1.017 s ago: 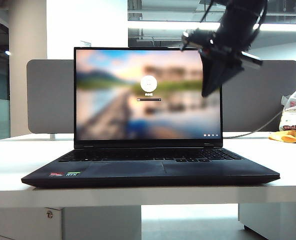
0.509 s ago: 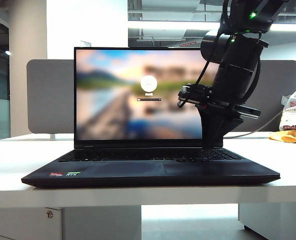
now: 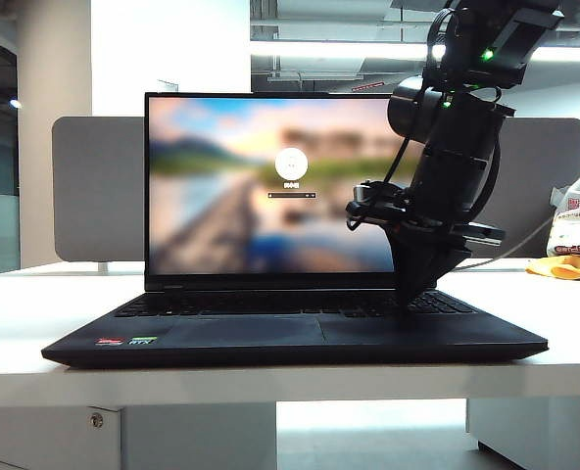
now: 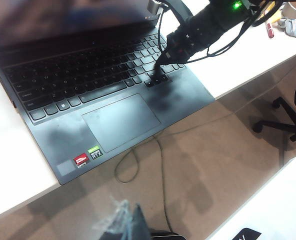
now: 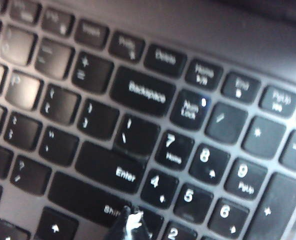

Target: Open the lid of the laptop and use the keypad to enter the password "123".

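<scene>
**Closed tip sitting right at the "1" key, easy to fat-finger from here**

Nearest the exterior camera: laptop [image 3: 295,333] front edge hanging at the table [image 3: 16,323] lip, red and green stickers at about 7 o'clock on the deck. Touchpad [image 4: 120,121] bare, untouched.

Next back, keypad [image 3: 290,305] across the deck. Right gripper [image 3: 414,297] down at roughly 4 o'clock of the deck, over the number block, jaws pinched fully together into a single point, holding nothing. In the right wrist view, tip [image 5: 130,222] landing between the Shift key and the key just left of "2", presumably "1", mostly hidden. Contact or hovering: can't tell.

Left gripper [image 4: 125,225] parked high off the front of the table; fingers only a blurry sliver, but closed.

Farthest: lid [image 3: 290,186] already upright, login screen lit with the password box at centre. Grey divider panel [image 3: 99,186] behind.

Risks, just guessing: tip slightly off toward Shift, so a press straddling two keys or missing "1" entirely. Pushing too deep could register a double digit or flex the deck. Also worth noting the Num Lock light [image 5: 203,102] looks lit, good; otherwise digits wouldn't type.
</scene>
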You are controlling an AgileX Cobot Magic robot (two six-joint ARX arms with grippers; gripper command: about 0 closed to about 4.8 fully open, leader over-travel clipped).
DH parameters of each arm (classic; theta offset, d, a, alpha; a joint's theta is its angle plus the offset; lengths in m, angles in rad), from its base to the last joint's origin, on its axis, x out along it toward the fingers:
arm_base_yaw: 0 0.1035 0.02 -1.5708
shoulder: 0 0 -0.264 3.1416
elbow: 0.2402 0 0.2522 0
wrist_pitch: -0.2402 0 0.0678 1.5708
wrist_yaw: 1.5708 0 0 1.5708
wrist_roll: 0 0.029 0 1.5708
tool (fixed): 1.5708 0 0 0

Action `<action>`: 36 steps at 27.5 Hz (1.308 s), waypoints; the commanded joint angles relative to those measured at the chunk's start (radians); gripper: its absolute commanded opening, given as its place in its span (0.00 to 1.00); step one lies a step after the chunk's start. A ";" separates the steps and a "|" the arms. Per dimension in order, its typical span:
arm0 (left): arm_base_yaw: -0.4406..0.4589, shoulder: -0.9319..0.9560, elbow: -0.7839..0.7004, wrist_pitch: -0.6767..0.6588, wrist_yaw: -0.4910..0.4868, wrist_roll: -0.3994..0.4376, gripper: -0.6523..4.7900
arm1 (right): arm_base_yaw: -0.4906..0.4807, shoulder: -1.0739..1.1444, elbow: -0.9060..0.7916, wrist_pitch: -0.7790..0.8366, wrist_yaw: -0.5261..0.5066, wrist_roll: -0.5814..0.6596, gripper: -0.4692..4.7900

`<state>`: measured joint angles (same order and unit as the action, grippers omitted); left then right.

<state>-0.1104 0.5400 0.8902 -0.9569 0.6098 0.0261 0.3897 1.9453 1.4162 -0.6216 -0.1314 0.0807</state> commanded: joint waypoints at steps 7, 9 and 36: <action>-0.002 0.000 0.005 0.016 -0.008 0.004 0.11 | -0.016 -0.041 -0.005 -0.002 0.086 -0.033 0.08; -0.002 0.000 0.005 0.017 -0.008 0.004 0.11 | -0.020 -0.041 -0.005 -0.004 0.085 -0.033 0.08; -0.002 0.000 0.005 0.044 -0.023 0.012 0.11 | -0.032 -0.073 -0.018 -0.041 0.089 -0.056 0.08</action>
<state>-0.1104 0.5400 0.8902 -0.9241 0.5865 0.0303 0.3611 1.8721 1.3972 -0.6636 -0.0456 0.0284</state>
